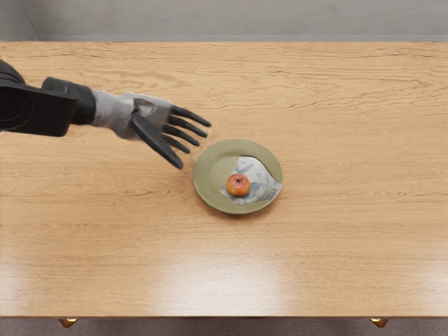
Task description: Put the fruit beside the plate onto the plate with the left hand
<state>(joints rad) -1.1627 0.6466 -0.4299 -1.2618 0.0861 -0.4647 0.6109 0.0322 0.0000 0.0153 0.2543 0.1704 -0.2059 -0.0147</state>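
Plenty of bare table [336, 105] all round, plate [210, 164] mid-table, well apart from every edge. Fruit [238, 185] already on plate, slightly toward 6 o'clock of centre. Left hand [150, 119] near plate's 10 o'clock, fingers [159, 143] spread wide, holding nothing.

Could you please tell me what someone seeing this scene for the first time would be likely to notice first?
The eye goes first to the dark left hand, reaching in from the left edge with its fingers spread and holding nothing, just left of the plate. Next comes the small red-orange fruit, sitting on that olive-green plate near the middle of the wooden table.
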